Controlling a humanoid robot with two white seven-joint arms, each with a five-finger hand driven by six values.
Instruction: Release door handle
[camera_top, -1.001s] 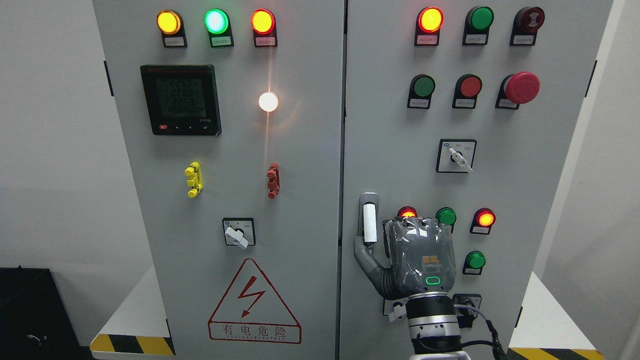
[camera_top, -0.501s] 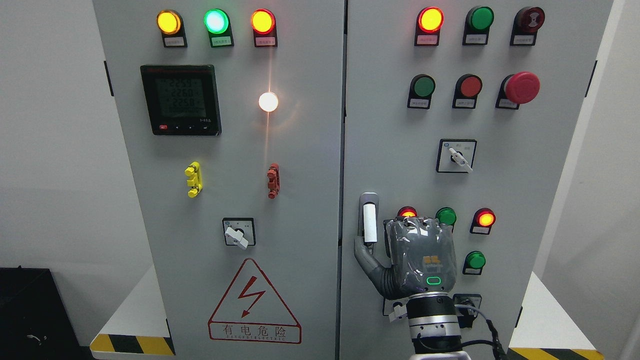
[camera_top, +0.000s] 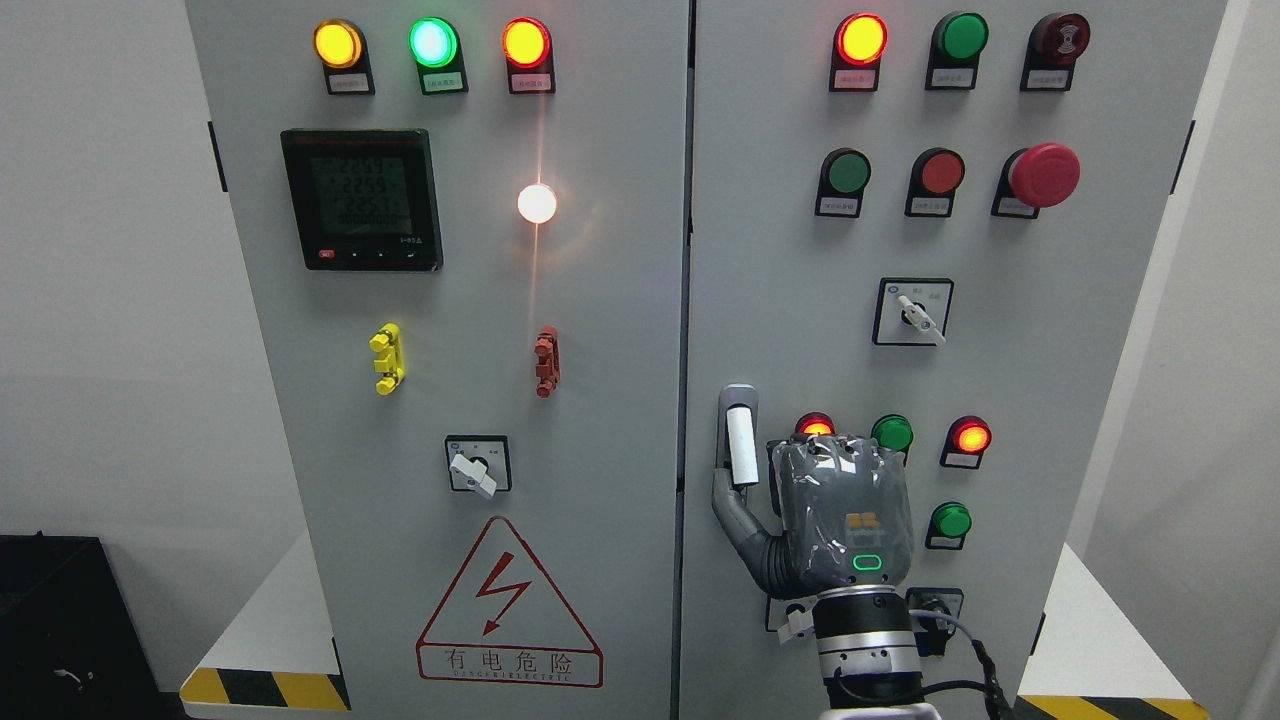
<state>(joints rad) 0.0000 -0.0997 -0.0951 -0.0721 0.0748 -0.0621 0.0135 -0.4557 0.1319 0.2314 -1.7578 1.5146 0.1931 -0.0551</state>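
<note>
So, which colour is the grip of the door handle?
White, on a grey metal base; the door handle shows best in the head view.

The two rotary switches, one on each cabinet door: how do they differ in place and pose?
The left switch sits low on the left door, above the warning triangle; the right switch sits higher, on the right door. The left knob is short and stubby, the right one a longer, thinner lever. Both are white on black-framed plates, pointing down-right.

Right hand (camera_top: 845, 520) hides its own fingers, the handle's (camera_top: 738, 440) lower end and most of 1 red lamp (camera_top: 815, 424); meter (camera_top: 362, 198) digits too blurred to read.
</note>
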